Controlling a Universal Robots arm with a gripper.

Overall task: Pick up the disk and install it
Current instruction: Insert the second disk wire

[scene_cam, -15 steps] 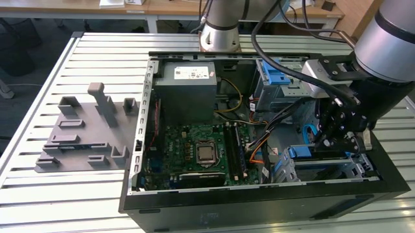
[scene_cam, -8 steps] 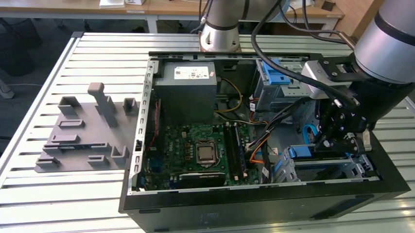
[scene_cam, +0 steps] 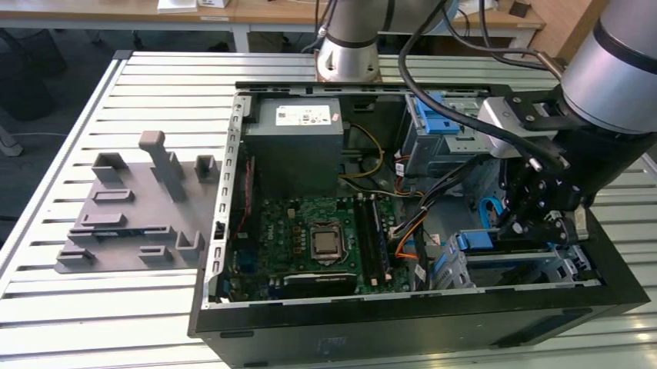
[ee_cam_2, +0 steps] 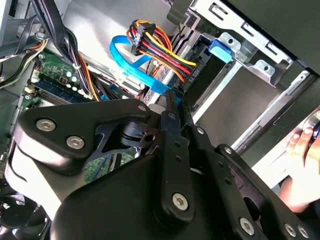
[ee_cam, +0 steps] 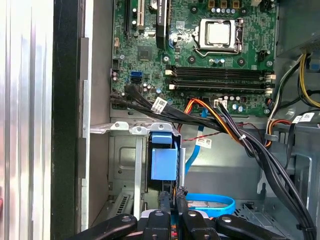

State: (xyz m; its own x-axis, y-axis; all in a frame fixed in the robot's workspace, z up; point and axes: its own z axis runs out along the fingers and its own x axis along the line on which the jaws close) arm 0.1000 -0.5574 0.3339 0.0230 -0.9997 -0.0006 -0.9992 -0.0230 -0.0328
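Blue plastic marks the disk (ee_cam: 164, 162): its bracket end stands in the metal drive cage (ee_cam: 125, 165) just beside the motherboard (ee_cam: 200, 60), at the board's edge nearest the front of the open computer case (scene_cam: 411, 323). It appears to be already sitting in its slot. Only the bracket's end face and a sliver of silver body show, which suits a drive that slides in edge-first along the cage rails.

The end effector (ee_cam: 172, 195) has its fingers drawn together into a narrow wedge, with the tips right at the bracket's outer end. Held that way, they fit between the cage wall and the cable bundle running off the motherboard. Whether they pinch a thin lip of the bracket or merely touch it is hard to make out.

A blue data cable (ee_cam: 210, 202) loops loosely just beside the disk, on the side away from the motherboard, and is not plugged into the drive. The case lies on its side on the slatted counter (scene_cam: 103, 323), so the bays open upward to the arm.
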